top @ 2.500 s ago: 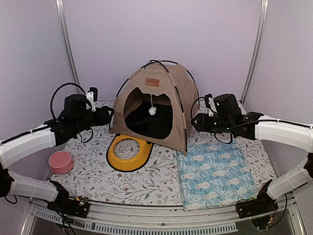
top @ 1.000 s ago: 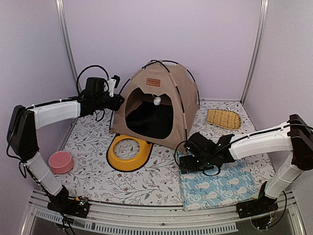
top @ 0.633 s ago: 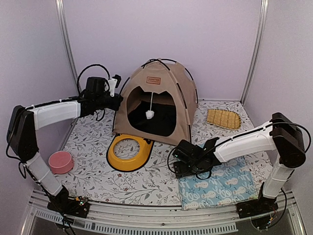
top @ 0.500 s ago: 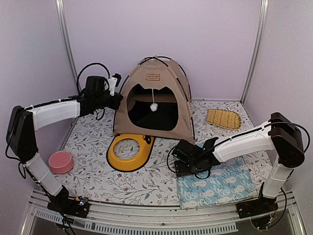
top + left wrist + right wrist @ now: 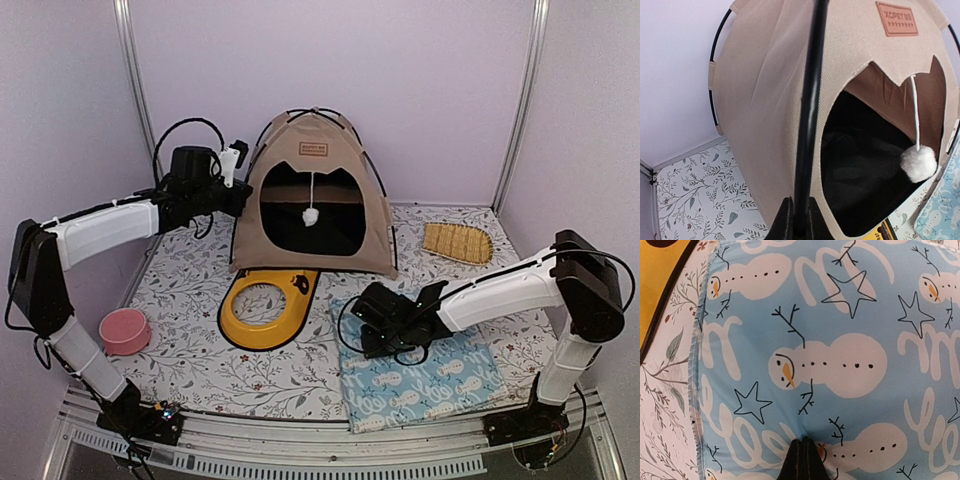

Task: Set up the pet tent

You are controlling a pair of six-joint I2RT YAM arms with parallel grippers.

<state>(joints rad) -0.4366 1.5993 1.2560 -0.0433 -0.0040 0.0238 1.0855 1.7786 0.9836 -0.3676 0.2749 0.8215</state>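
Note:
The beige pet tent (image 5: 315, 200) stands upright at the back middle, its opening facing the front, with black poles, a brown label (image 5: 315, 149) and a white pom-pom (image 5: 311, 214) hanging in the doorway. My left gripper (image 5: 240, 195) is at the tent's left front side. In the left wrist view it (image 5: 799, 222) is shut on a black pole (image 5: 810, 110) beside the beige fabric (image 5: 765, 100). My right gripper (image 5: 368, 322) lies low on the light blue snowman mat (image 5: 440, 375). In the right wrist view it (image 5: 803, 447) is shut, pinching the puckered mat fabric (image 5: 840, 360).
A yellow oval bowl tray (image 5: 265, 308) lies just in front of the tent, near the mat's left corner region. A pink bowl (image 5: 125, 331) sits at the front left. A woven straw pad (image 5: 458, 242) lies at the back right. A floral cloth (image 5: 190, 290) covers the table.
The tent has turned to face the front and shifted back with my left gripper on its pole. My right gripper has shut on the mat and dragged it leftward.

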